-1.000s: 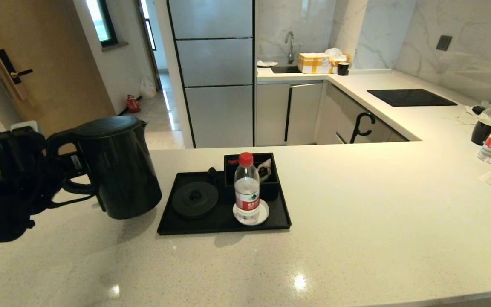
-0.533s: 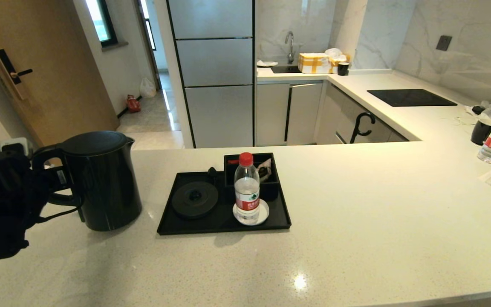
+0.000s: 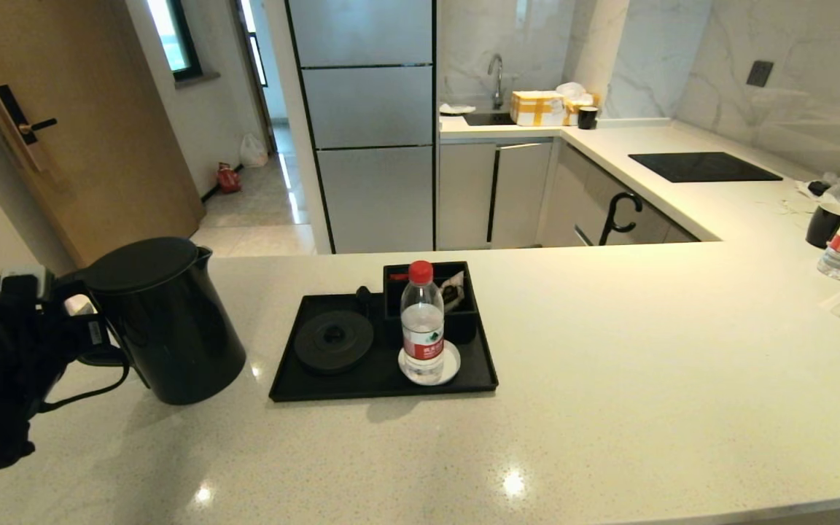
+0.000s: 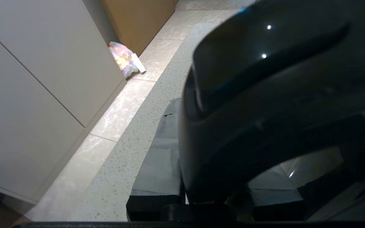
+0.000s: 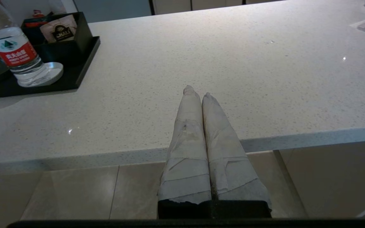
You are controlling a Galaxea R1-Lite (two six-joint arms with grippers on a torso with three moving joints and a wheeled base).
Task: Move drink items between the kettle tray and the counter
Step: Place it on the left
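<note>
Left end effector clamped on tilted kettle handle, counter left.

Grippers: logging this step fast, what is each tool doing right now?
Left gripper: shut on the kettle handle, kettle tilted beside the tray.
Right gripper: shut, holding nothing.

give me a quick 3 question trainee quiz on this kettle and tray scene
1. True or false: the kettle sits on the round base.
2. What stands on the white coaster? A) cup B) water bottle C) nothing
3. Which gripper is on the kettle's handle?

Key
1. False: it is left of the tray, on or just above the counter.
2. B
3. The left gripper; the right gripper is shut, near the counter's front edge.
</note>
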